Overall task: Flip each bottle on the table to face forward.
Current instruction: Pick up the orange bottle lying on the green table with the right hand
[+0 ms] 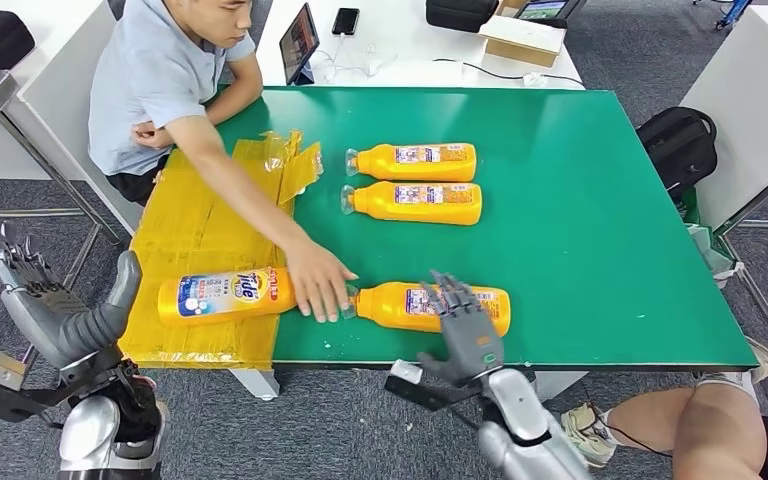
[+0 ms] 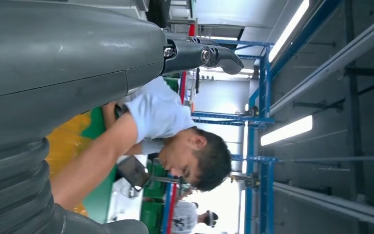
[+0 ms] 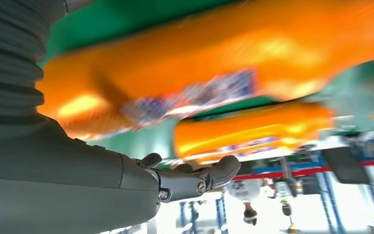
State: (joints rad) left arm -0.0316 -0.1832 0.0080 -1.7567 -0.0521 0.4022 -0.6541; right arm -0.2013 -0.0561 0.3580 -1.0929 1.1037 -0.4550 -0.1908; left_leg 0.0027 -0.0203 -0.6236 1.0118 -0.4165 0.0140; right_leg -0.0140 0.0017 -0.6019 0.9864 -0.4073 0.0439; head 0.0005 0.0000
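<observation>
Blocking nearest bottle (image 1: 430, 305), person's hand (image 1: 317, 283), yellow sheet (image 1: 190, 240) alongside

A green counter (image 1: 580, 230) is partly covered by a yellow sheet (image 1: 195, 235). Four orange-yellow bottles are seen: one (image 1: 225, 296) is marked by a white, blue and red label; the other labels seem multicoloured, blurred.

Four orange bottles lie on their sides on the green table (image 1: 600, 200). Two far bottles (image 1: 415, 161) (image 1: 415, 202) lie parallel, one just behind the other, caps pointing left, back labels up. The near bottle (image 1: 400, 305) lies by the front edge, cap left, back label up. The left bottle (image 1: 225, 296) rests on yellow sheeting, front label up.
</observation>
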